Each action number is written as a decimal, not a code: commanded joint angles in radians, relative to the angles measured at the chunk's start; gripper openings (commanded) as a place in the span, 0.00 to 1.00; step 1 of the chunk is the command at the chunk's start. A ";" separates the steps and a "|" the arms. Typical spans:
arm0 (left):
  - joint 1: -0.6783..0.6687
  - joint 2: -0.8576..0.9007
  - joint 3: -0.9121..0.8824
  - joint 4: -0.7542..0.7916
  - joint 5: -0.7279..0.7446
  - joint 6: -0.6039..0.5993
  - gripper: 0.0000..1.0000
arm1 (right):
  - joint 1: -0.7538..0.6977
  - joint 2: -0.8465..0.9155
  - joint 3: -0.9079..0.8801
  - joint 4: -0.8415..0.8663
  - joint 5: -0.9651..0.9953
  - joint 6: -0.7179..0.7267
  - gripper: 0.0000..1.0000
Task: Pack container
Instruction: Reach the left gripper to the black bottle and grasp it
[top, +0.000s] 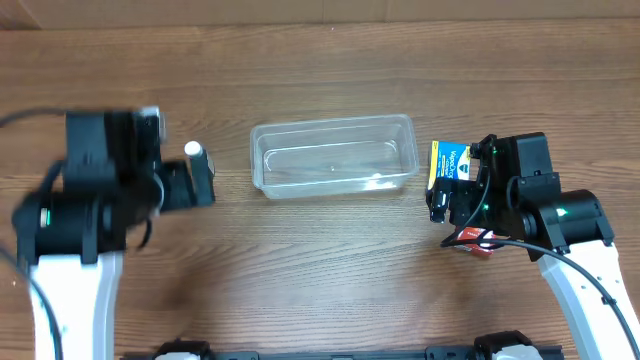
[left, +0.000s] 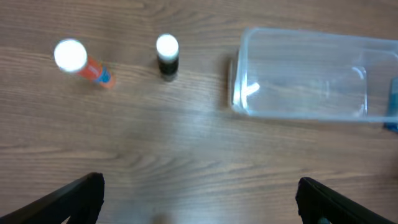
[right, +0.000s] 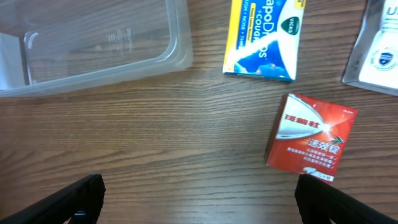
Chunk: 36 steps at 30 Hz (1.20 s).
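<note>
Your container (top: 333, 157) sits empty mid-table, toward 12 o'clock. Left gripper (left: 199, 191) and right gripper (right: 199, 191) both gape, holding nothing. The red box (right: 311, 138) lies flat at the right one's 5 o'clock; pinch shallowly and it may skid.

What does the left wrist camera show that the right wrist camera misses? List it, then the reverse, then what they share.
Only left wrist: an orange bottle and a black bottle, both white-capped. Only right wrist: a blue and yellow box, a red box and a white packet. Both: the empty clear container on the wooden table; the left's blue edge sliver may be that box.
</note>
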 joint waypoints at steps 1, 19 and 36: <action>0.002 0.199 0.142 -0.014 -0.028 -0.014 1.00 | -0.006 -0.002 0.032 0.003 0.035 0.008 1.00; 0.044 0.673 0.211 0.093 -0.042 -0.030 1.00 | -0.006 -0.002 0.032 0.003 0.036 0.008 1.00; 0.054 0.819 0.211 0.148 -0.042 -0.029 0.75 | -0.006 -0.002 0.032 0.002 0.035 0.008 1.00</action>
